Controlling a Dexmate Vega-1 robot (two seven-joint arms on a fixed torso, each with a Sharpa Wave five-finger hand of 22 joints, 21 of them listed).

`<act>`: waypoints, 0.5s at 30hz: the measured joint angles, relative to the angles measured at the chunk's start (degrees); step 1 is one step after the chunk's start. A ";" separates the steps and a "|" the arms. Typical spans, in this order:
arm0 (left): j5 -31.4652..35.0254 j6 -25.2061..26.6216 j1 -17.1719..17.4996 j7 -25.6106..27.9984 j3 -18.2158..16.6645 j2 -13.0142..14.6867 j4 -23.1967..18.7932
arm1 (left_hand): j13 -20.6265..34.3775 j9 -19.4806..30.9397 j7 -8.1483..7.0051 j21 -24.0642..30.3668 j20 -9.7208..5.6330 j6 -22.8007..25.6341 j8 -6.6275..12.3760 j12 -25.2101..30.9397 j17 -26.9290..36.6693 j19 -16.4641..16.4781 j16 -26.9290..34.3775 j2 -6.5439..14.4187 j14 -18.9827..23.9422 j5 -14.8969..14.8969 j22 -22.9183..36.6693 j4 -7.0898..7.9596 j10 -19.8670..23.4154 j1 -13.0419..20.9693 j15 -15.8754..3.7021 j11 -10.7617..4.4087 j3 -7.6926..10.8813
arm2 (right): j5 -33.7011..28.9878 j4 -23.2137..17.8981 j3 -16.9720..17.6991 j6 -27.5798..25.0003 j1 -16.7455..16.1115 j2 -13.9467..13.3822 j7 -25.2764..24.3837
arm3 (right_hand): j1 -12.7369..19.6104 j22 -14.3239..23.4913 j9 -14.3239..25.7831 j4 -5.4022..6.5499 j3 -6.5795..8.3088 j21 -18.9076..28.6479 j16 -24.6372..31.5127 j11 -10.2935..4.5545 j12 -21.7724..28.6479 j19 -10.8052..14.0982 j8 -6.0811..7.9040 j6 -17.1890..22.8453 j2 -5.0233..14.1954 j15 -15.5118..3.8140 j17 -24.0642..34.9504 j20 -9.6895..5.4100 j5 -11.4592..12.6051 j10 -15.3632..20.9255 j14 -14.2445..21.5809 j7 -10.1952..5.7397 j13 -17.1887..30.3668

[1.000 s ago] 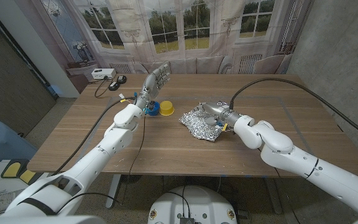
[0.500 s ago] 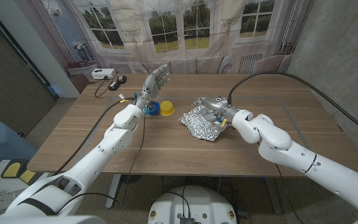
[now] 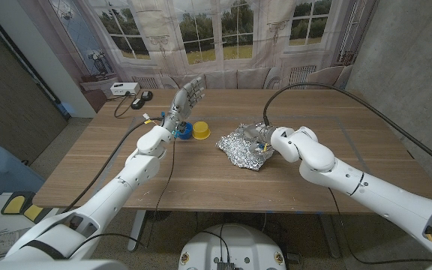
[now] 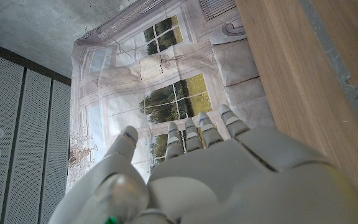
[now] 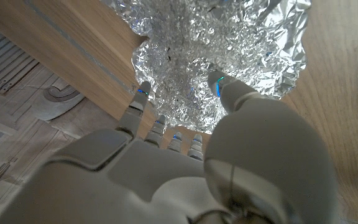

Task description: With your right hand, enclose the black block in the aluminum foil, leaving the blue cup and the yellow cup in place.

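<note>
The crumpled aluminum foil (image 3: 238,152) lies mid-table, bunched into a mound; the black block is hidden. My right hand (image 3: 260,135) is over the foil's far right part, largely covered by its own wrist. In the right wrist view the right hand (image 5: 185,162) spreads thumb and fingers (image 5: 143,93) to either side of a foil (image 5: 229,37) bump, tips touching it. The blue cup (image 3: 180,132) and the yellow cup (image 3: 201,132) stand side by side left of the foil. My left hand (image 3: 188,94) is raised above the cups, fingers apart, holding nothing; the left hand (image 4: 216,168) faces the backdrop.
A white device (image 3: 124,88) and small black items (image 3: 142,96) sit at the table's far left corner. A black cable (image 3: 336,97) arcs from my right arm over the table's right half. Bare wood (image 3: 201,180) stretches in front of the foil.
My right forearm has swung left and its hand has slid further over the foil's far side, now mostly hidden behind the wrist. The left hand and both cups have stayed still.
</note>
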 measured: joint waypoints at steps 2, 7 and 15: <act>0.00 0.09 -0.15 -0.01 0.05 -0.06 0.10 | 0.00 0.00 0.00 0.00 0.00 0.00 0.00 0.00 0.00 0.00 0.00 0.00 0.00 0.00 0.00 0.00 0.00 0.00 0.00 0.00 0.00 | -0.65 0.57 -0.64 -0.02 0.71 0.49 1.31 | -1.59 0.10 0.00 0.50 -1.76 0.00 0.65 0.11 0.53 0.65 0.27 -0.93 -0.44 -0.02 -0.43 0.08 -1.50 -0.11 0.02 -0.07 -0.01; 0.00 0.31 -0.82 -0.34 0.32 -0.39 0.84 | 0.00 0.00 0.00 0.00 0.00 0.00 0.00 0.00 0.00 0.00 0.00 0.00 0.00 0.00 0.00 -0.17 0.00 0.00 0.00 0.00 0.17 | -3.14 2.13 -2.09 -0.03 2.22 1.88 5.19 | -3.04 0.11 0.15 0.73 -6.19 2.18 1.94 0.30 1.85 10.44 1.09 -1.62 -0.76 -1.41 -1.79 -1.10 -2.11 1.21 3.72 0.02 -0.52; 0.04 0.43 -1.55 -0.66 0.52 -0.77 1.68 | 0.00 0.00 -0.32 0.00 0.22 0.34 0.00 0.00 0.00 0.23 0.00 0.00 0.00 0.00 -0.01 -0.28 0.00 0.00 0.00 0.00 0.28 | -4.79 3.99 -2.79 0.03 2.72 3.08 6.77 | -1.60 0.07 0.75 0.43 -11.57 4.72 4.97 -0.62 4.96 23.55 4.37 6.89 0.68 -4.91 -2.32 -4.41 -0.44 9.72 12.59 0.05 -0.84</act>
